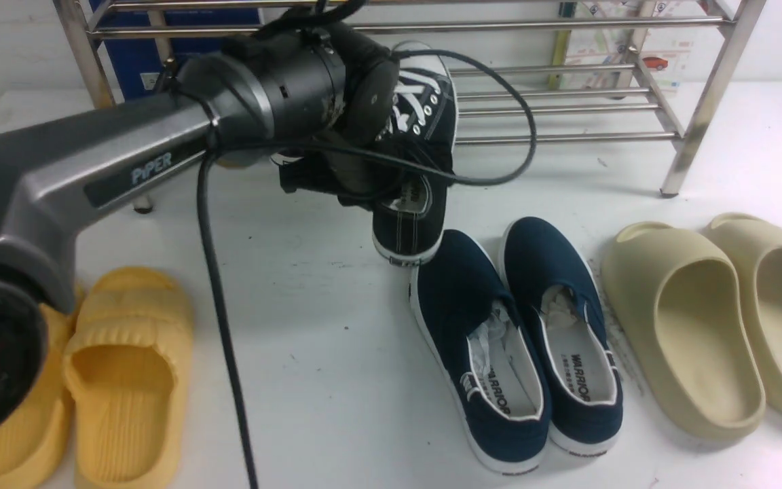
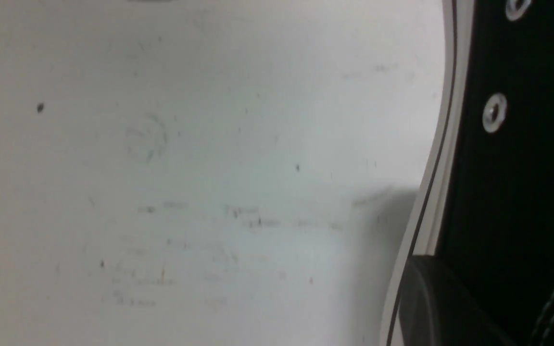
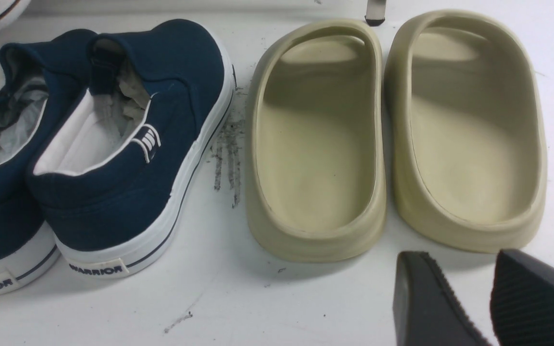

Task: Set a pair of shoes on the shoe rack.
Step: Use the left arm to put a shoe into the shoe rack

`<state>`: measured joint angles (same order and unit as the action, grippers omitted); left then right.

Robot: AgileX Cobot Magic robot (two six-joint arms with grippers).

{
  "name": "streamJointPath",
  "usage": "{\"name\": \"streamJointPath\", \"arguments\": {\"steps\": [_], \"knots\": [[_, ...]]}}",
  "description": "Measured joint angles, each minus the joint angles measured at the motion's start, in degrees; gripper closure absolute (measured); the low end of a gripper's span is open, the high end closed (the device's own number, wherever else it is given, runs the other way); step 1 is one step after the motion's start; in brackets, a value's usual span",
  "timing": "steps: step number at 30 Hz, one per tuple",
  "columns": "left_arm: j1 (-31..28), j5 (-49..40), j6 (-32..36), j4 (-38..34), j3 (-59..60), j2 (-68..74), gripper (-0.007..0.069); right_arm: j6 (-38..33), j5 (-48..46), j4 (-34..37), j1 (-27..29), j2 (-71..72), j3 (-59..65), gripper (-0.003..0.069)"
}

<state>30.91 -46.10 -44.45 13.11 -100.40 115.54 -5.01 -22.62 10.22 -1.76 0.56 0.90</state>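
2 navy slip-ons (image 1: 457,293) beside black sneaker (image 1: 410,231)

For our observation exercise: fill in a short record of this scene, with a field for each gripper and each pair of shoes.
left gripper: jaws closed on black sneaker, toe raised toward shoe rack
right gripper: jaws apart, empty
navy slip-ons: on table, side by side
beige slides: right of them
yellow slides: far left

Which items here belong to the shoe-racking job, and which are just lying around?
Job: black lace-up sneaker, shoe rack.
Lying about: navy slip-ons, yellow slides, beige slides.
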Motion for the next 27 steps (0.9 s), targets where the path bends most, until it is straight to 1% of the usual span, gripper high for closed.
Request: {"name": "streamJointPath", "arguments": {"steps": [7, 13, 19, 27], "knots": [[-1.87, -2.61, 0.93, -0.22, -11.88, 8.2, 0.0582, 0.0, 0.0, 0.0, 0.0, 0.0, 0.0, 0.0412], [-2.84, -3.98, 2.31, -0.42, -18.94, 13.1, 0.0582, 0.0, 0.0, 0.0, 0.0, 0.0, 0.0, 0.0412], [-4.41, -4.24, 2.43, -0.3, -21.92, 14.69, 0.0582, 0.0, 0.0, 0.0, 0.0, 0.0, 0.0, 0.0412], [-5.75, -0.05, 2.29, 0.75, -22.27, 14.92, 0.0582, 0.0, 0.0, 0.0, 0.0, 0.0, 0.0, 0.0412]]}}
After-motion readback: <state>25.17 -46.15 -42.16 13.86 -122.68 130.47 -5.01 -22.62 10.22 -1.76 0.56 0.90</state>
